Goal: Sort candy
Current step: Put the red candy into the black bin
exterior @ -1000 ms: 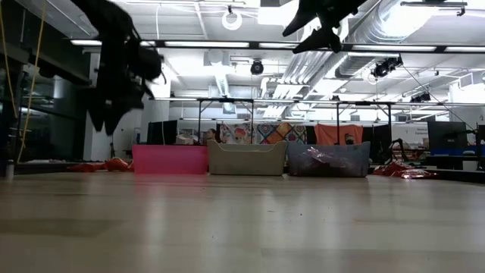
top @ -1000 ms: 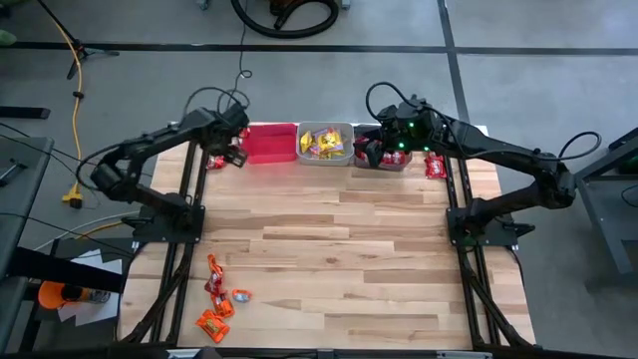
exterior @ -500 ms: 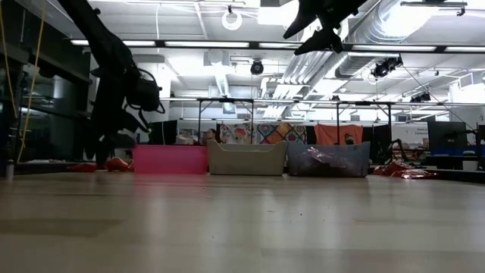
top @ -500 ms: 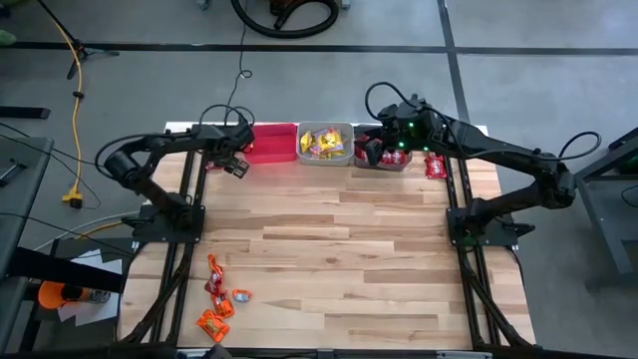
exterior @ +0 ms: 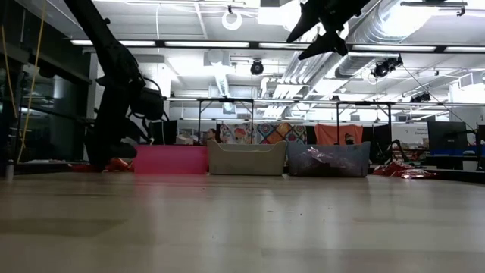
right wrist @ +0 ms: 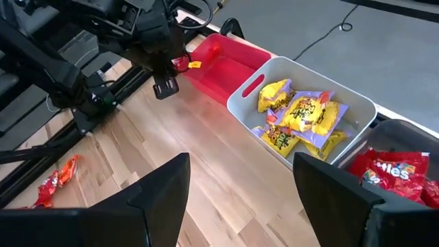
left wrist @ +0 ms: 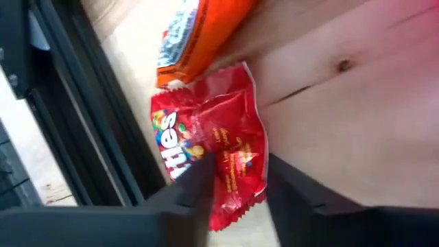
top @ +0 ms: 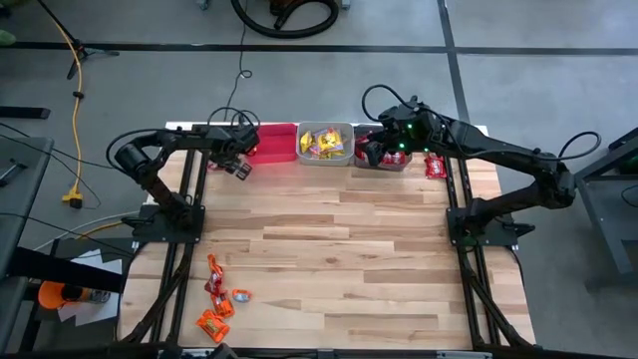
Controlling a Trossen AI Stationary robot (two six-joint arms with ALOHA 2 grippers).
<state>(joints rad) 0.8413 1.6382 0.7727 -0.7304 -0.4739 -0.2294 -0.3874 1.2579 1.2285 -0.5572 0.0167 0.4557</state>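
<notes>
A red candy packet (left wrist: 219, 147) lies flat on the wood at the table's far left, beside an orange packet (left wrist: 199, 34). My left gripper (left wrist: 240, 189) is down over it, left of the red bin (top: 271, 143), open, with one finger on each side of the packet's end. My right gripper (right wrist: 240, 199) hangs open high above the dark bin (right wrist: 394, 171), which holds red packets. The grey bin (top: 325, 143) between the two holds yellow candy. My left gripper slants down from above with its two fingers on either side of the red packet's end (left wrist: 236, 195). One fingertip (left wrist: 202, 182) overlaps the wrapper, but whether it touches I cannot tell. The packet lies flat on the table.
A small heap of orange and red packets (top: 217, 299) lies at the near left corner. More red packets (top: 436, 165) lie at the far right, past the dark bin. The arm's black frame rail (left wrist: 82, 137) runs close beside the red packet. Bare wood fills the middle.
My left gripper has come down from well above the table to the tabletop at the far left, just left of the red bin, tipping more steeply downward. My right gripper has stayed above the dark bin.
</notes>
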